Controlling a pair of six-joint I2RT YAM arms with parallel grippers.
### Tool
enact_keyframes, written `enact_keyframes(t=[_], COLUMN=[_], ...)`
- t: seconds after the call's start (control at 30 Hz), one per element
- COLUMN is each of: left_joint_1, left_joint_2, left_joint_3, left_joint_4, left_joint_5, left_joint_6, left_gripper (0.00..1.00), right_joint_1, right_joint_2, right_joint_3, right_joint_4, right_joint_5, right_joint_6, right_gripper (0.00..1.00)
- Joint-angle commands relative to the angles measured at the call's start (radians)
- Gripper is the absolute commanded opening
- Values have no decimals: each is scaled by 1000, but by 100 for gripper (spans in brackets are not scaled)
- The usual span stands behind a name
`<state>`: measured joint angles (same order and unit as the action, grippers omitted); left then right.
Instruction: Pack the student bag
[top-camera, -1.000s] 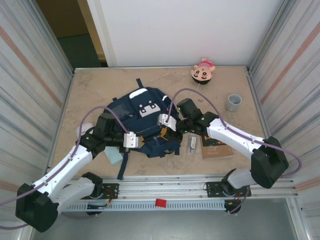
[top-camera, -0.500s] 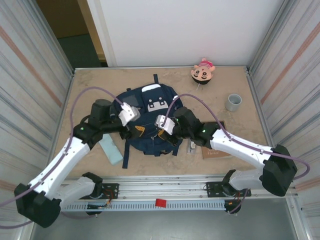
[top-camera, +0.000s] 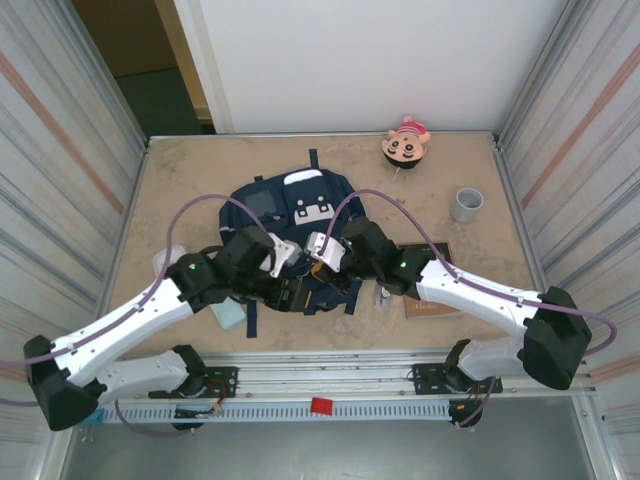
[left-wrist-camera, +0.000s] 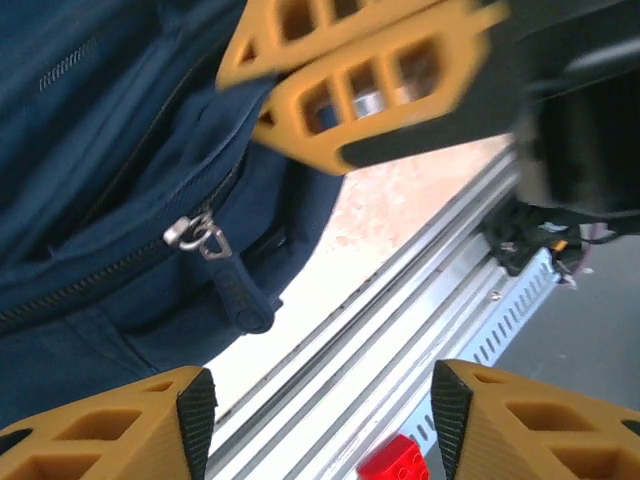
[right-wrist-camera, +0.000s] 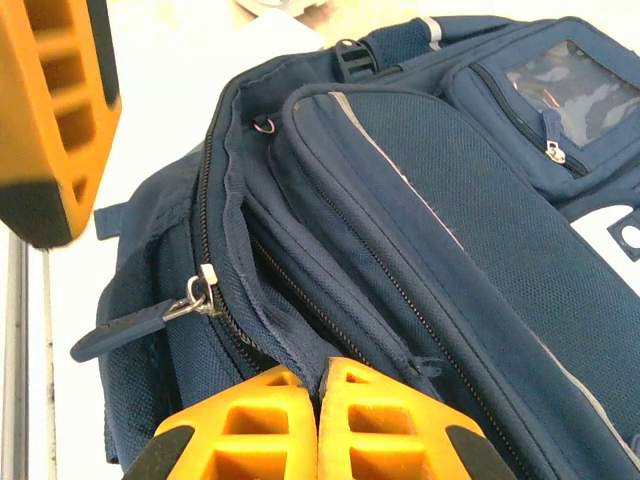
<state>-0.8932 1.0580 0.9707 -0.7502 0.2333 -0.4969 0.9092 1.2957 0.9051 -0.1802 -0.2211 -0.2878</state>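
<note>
student bag (right-wrist-camera: 430, 170) in grip of right hand (right-wrist-camera: 320, 390), beside open left hand (left-wrist-camera: 320, 412)

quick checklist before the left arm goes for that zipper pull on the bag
1. Left tool open, nothing in it: ok.
2. Zipper pull hanging free, close ahead of the left tool: ok.
3. Right tool shut, at the student bag: ok.
4. Right tool actually pinching fabric: cannot tell.
5. Main zip undone enough for packing: cannot tell.
</note>
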Motion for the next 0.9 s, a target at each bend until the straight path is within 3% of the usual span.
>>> enact_keyframes(t=[0.0,0.27,0.37,0.53,0.67,0.87], left_joint_1=[-31,-79,-81,-75,9,170], left_joint_2=[15,95,121,112,23,-159], left_joint_3=[34,45,54,73,4,-146], left_joint_4=[-55,-12,15,-17,-30,-9], left_joint_5=[-198,-337,-352,-346,-230,-26], left_joint_6=[-157,-190,-182,-127,-65,79], left_gripper=[59,56,45,10,0,0], right_joint_1=[1,-11,-13,-47,-110,-228], right_joint_2=[-4,-27,-33,-35,-60,-90], right_joint_3=[63,48,46,46,28,32], right_joint_4=[83,101,98,33,-38,-153], right_joint_5=[-68,-152,-167,-180,-241,-302], right_joint_6=[35,65,67,35,-40,-149], right_gripper=[0,0,0,0,0,0])
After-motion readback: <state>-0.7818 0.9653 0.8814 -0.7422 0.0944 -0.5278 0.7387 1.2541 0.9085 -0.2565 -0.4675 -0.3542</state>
